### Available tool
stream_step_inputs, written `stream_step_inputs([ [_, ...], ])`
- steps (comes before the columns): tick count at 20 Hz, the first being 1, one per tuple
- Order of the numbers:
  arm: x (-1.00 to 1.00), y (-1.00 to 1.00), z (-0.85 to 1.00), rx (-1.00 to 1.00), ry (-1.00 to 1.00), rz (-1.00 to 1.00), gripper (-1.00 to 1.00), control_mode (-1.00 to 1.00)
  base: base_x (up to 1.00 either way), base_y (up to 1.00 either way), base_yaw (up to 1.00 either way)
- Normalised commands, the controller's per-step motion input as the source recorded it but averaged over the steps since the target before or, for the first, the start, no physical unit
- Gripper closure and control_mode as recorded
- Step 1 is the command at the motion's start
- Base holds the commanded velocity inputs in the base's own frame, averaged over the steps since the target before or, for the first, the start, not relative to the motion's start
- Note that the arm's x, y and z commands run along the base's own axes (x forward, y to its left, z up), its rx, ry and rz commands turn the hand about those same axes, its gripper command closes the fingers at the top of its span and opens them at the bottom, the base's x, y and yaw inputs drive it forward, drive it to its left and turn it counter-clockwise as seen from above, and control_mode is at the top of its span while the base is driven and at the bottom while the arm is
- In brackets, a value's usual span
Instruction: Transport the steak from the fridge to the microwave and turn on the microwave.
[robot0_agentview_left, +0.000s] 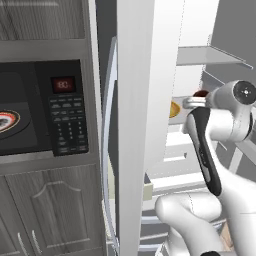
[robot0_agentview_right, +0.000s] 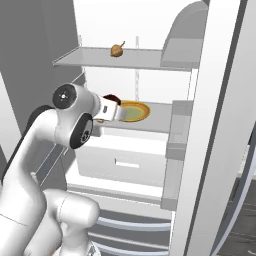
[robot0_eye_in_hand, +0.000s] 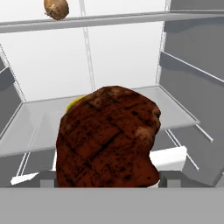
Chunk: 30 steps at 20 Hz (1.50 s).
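Fridge (robot0_agentview_right: 220, 125): steak (robot0_eye_in_hand: 107, 138) held between jaws

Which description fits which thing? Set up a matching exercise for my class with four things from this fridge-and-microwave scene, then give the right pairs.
Things:
1. steak
2. small brown item
3. yellow plate
4. microwave

Descriptions:
A. on the top fridge shelf
B. dark, with a red display, left of the fridge
C. on the middle fridge shelf
D. reddish-brown, held in the tool

Pairs: 1-D, 2-A, 3-C, 4-B
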Motion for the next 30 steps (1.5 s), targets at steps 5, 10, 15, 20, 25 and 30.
stream_step_inputs([
  [5,-0.5,0.0,0.03,0.0,0.0,-0.03,1.0,-1.0,0.0,0.0,0.0],
  [10,-0.48,0.0,0.01,0.02,-0.1,0.0,1.0,-1.0,0.0,0.0,0.0],
  [15,-0.48,0.0,0.11,0.03,-0.03,0.0,1.0,-1.0,0.0,0.0,0.0],
  [20,-0.46,0.0,0.28,0.02,0.0,0.0,1.0,-1.0,0.0,0.0,0.0],
  [25,-0.42,0.01,0.33,0.0,0.0,-0.01,1.0,-1.0,0.0,0.0,0.0],
  [30,-0.29,0.12,0.07,0.0,0.0,0.0,1.0,-1.0,0.0,0.0,0.0],
])
